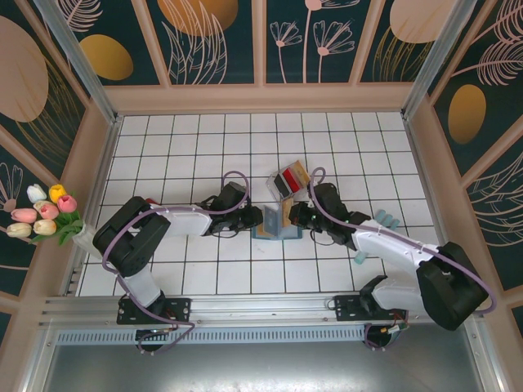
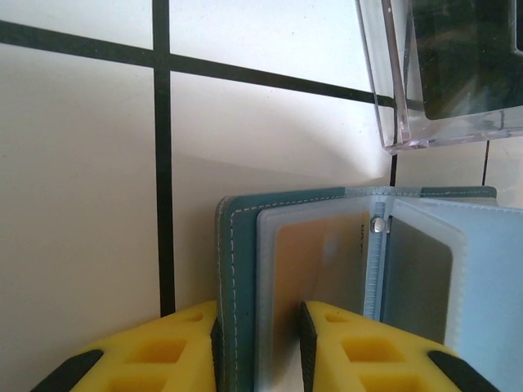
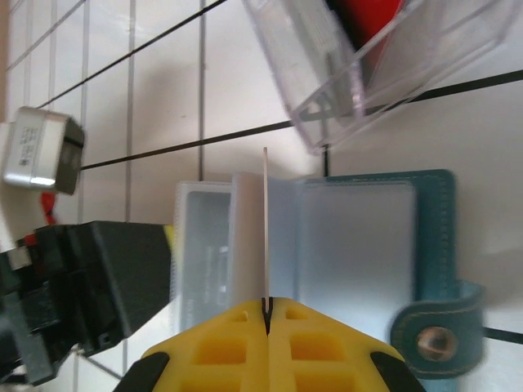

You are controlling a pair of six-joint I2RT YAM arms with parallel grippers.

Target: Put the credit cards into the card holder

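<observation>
Card holder, top view: the teal card holder [image 1: 274, 229] is laid open on the white tiled table [image 1: 188, 147], between the 2 grippers and just in front of the clear rack [image 1: 292, 183], in which a red card [image 1: 288, 177] is stood.
Arms, top view: the left gripper [image 1: 253, 220] is set at the holder's left side, the right gripper [image 1: 294, 217] at its right.
Room, top view: the table is walled by panels [image 1: 212, 41] painted with leaves and flowers; tulips [image 1: 45, 211] are stood at the left edge.
Grip, left wrist view: the teal cover [image 2: 237, 269] and 1 clear sleeve are seen under the left gripper [image 2: 257, 351], its fingers apart with nothing pinched between them.
Sleeve, left wrist view: a tan card [image 2: 310, 261] is seen through the sleeve; whether it sits inside or behind cannot be told.
Surface, left wrist view: smooth white tiles with dark joints; a rack corner [image 2: 441, 73] is seen just beyond the holder.
Card, right wrist view: a thin card [image 3: 265, 212] is pinched edge-on by the right gripper [image 3: 265, 314], its fingers pressed together on it, over the pale inner sleeves [image 3: 351, 245]; its colour cannot be told.
Step, judged: 1 card is being fed into a slot.
Method, advised: the card edge should be lined up with the slot mouth and slid straight in, with the cover held firm so that the holder is not pushed across the smooth tile.
</observation>
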